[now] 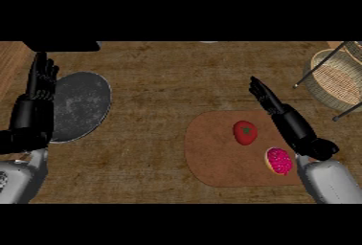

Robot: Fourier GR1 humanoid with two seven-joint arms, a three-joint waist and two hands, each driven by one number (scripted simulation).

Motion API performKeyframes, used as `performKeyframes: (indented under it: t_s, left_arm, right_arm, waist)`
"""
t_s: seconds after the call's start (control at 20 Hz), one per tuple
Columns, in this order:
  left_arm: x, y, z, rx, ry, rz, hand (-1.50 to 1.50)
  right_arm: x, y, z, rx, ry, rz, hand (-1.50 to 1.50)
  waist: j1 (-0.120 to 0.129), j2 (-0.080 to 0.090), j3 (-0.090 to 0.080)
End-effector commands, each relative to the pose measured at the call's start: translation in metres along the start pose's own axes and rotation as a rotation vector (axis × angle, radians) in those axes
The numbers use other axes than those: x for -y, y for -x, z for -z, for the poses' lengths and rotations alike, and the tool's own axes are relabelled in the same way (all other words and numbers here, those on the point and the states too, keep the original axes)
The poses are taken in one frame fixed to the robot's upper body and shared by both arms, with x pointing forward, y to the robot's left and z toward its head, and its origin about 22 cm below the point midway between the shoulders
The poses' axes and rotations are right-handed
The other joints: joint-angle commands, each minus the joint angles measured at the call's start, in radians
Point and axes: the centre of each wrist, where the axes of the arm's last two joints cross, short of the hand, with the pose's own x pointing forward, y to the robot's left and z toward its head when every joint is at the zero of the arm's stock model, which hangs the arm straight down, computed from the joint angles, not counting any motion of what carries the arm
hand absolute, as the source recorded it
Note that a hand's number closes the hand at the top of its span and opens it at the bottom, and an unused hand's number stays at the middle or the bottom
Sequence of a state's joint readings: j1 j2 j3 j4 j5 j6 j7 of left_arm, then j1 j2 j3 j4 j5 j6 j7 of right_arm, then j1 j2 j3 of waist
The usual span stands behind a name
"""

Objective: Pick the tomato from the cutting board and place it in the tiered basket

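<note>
Hovering, fingers (262, 93) straight and pressed together, the right hand (280, 112) had the tomato (244, 132) near, down-left of them; grasping it seemed next.

In front of me, the brown wood-grain tabletop (163, 72) carries a round speckled grey plate (81, 105) at left, a rounded brown cutting board (212, 155) right of centre, and a woven wicker tiered basket (333, 82) at far right.

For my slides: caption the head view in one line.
Open right hand beside the tomato on the cutting board, tiered basket at upper right, left hand resting open at the left edge.
</note>
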State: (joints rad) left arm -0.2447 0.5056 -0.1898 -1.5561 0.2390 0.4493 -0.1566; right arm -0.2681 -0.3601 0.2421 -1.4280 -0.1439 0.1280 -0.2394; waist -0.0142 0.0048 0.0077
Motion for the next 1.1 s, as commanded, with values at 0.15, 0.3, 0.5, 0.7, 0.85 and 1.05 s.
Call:
performKeyframes:
  t_s: [0.15,0.3,0.5,0.7,0.85,1.05]
  left_arm:
    - [-0.018,0.051,-0.043,-0.376,0.066,0.036,0.0]
    - [-0.019,0.062,-0.056,-0.442,0.024,0.039,0.0]
    - [-0.05,0.079,-0.089,-0.707,0.129,0.028,0.0]
    - [-0.06,0.083,-0.085,-0.705,0.118,0.031,0.0]
    - [-0.066,0.089,-0.091,-0.709,0.14,0.039,0.0]
    - [-0.073,0.096,-0.098,-0.714,0.141,0.01,0.0]
  right_arm:
    - [-0.029,0.065,-0.041,-0.106,0.027,0.548,1.5]
    - [-0.02,0.071,-0.056,0.025,0.531,0.69,1.5]
    - [-0.018,0.1,-0.084,0.014,0.271,0.648,-1.5]
    - [0.048,0.069,-0.079,-0.29,0.105,0.059,-1.5]
    - [0.075,0.053,-0.067,-0.388,0.032,-0.177,-1.5]
    - [0.088,0.036,-0.04,-0.468,-0.145,-0.207,-1.5]
  waist:
    - [0.061,0.038,0.002]
    - [-0.084,0.057,0.043]
    - [0.032,0.003,-0.005]
    - [0.036,0.002,-0.011]
    - [0.041,0.001,-0.012]
    - [0.031,-0.002,-0.01]
